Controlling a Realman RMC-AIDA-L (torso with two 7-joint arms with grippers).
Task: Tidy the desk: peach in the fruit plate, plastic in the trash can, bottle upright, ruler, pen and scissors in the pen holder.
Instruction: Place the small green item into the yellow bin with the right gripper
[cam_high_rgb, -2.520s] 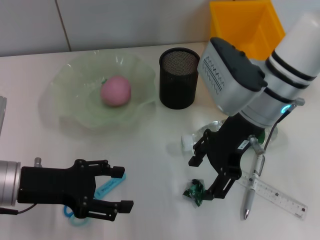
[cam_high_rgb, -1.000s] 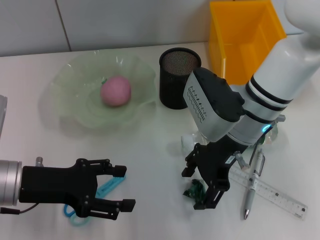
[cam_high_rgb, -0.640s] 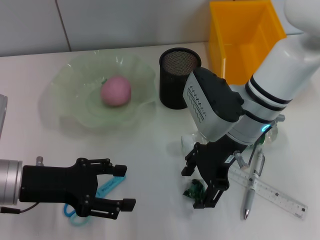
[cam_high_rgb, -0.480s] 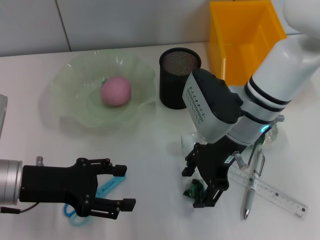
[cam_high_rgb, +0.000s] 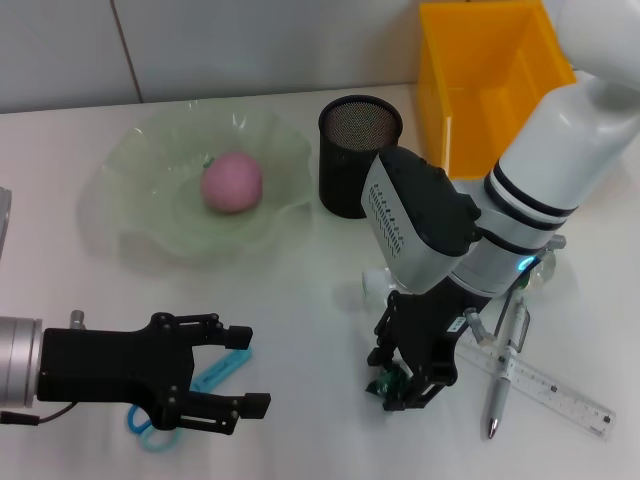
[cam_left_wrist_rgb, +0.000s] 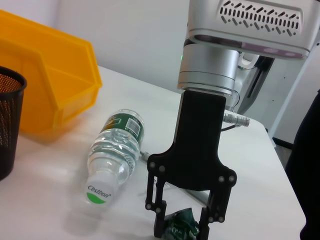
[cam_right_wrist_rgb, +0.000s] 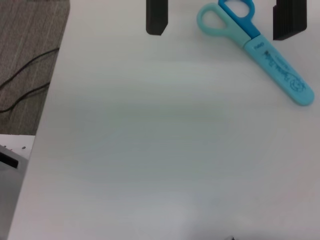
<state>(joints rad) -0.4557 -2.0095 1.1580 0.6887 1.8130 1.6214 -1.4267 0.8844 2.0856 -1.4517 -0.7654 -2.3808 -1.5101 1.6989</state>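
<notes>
The table (cam_high_rgb: 300, 300) is white. A pink peach (cam_high_rgb: 232, 182) sits in a pale translucent green fruit plate (cam_high_rgb: 130, 215). The pen holder (cam_high_rgb: 358, 155) is black mesh, the bin (cam_high_rgb: 490, 70) bright orange-yellow. The scissors (cam_right_wrist_rgb: 255, 45) are light blue with darker blue inside one handle. The plastic scrap (cam_left_wrist_rgb: 182, 226) looks dark green, though mostly hidden. The bottle (cam_left_wrist_rgb: 114, 152) is clear with a green label and a white, green-marked cap. Both tools are black.

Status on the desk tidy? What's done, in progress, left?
Done: the pink peach sits in the translucent green fruit plate.
In hand: the right gripper is down at the crumpled green plastic wrapper, which is not yet lifted. The left gripper hovers open above the blue scissors.
Left: the clear plastic bottle lies on its side. The silver pen and clear ruler are outside the black mesh pen holder.
</notes>
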